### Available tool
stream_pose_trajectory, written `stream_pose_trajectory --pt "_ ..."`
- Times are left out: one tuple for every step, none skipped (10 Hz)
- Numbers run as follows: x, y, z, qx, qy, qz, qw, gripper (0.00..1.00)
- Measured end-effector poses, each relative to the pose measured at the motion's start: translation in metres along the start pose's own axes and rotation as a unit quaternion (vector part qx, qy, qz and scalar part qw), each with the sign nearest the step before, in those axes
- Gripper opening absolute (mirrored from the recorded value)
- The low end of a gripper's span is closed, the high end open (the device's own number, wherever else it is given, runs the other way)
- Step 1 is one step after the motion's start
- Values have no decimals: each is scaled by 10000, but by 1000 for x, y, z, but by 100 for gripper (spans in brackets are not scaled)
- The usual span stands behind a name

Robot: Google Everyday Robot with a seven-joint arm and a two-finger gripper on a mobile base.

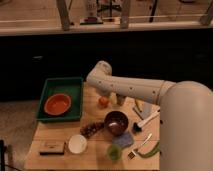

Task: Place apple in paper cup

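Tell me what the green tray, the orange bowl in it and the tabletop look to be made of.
Green tray: likely plastic, with uniform colour and a moulded raised rim.
Orange bowl: smooth, even colour; plastic or glazed ceramic, the look leaves it open.
Tabletop: wood-like, pale tan, matte.
The gripper hangs close beside the apple.

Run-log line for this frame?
gripper: low over table, beside apple | apple: on table near green tray | white cup: front edge, no apple inside | task: not done
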Motion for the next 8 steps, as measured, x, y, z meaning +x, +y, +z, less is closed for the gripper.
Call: stream_pose_trajectory --pt "-3 0 6 -43 -50 -1 10000 80" --pt "-9 -8 12 -10 -137 -18 9999 80" --pt "-9 -10 16 29 -244 32 9997 80" --pt "-6 -6 21 31 -325 116 9994 80" --pt "-6 -7 26 73 -423 188 9989 80" --pt "-4 -6 31 108 -484 278 9984 80" --pt "0 -3 34 133 -532 377 9978 80" --pt "2 -2 37 154 -570 439 9973 80"
